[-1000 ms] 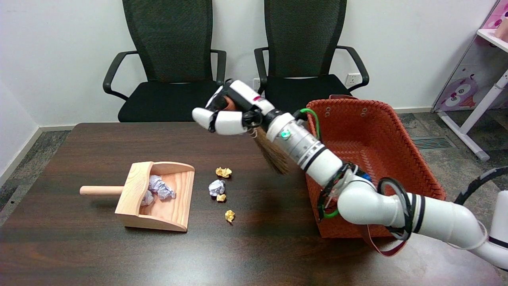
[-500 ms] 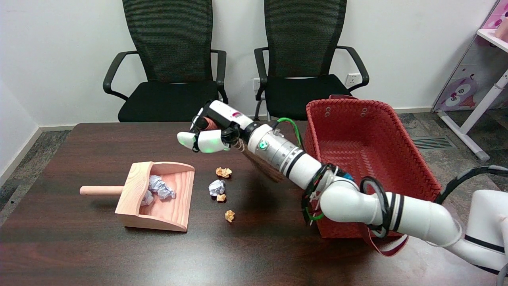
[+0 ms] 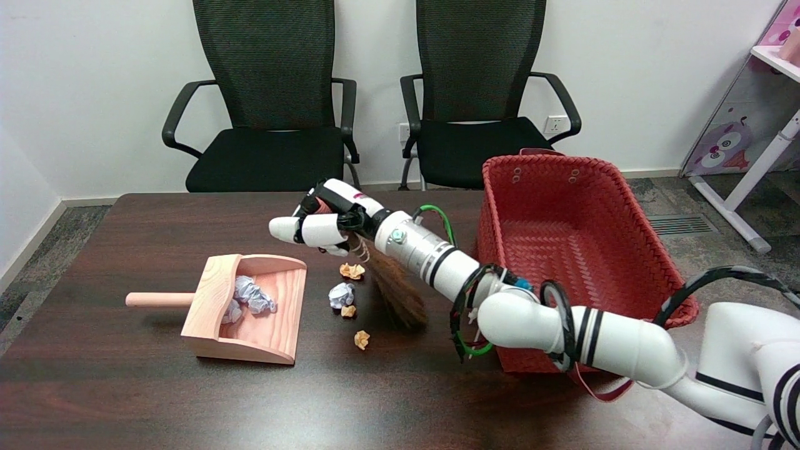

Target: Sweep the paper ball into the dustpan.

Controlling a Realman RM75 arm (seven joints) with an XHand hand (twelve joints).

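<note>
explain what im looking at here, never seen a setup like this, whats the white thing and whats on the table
This is one picture from a camera placed above the near side of a dark wooden table, looking down and across it. The white jointed thing coming in from the lower right is a robot arm, steered remotely by a person. It ends in a black-and-white hand with fingers, and that hand grips a small broom whose brown bristles hang down to just right of the scraps.

On the table lies a wooden dustpan with a round handle pointing left; some crumpled white paper is already in it. Between the dustpan and the broom sit loose scraps: a white paper ball and three small yellowish ones. A red woven basket stands at the right. Two black office chairs are behind the table.
</note>
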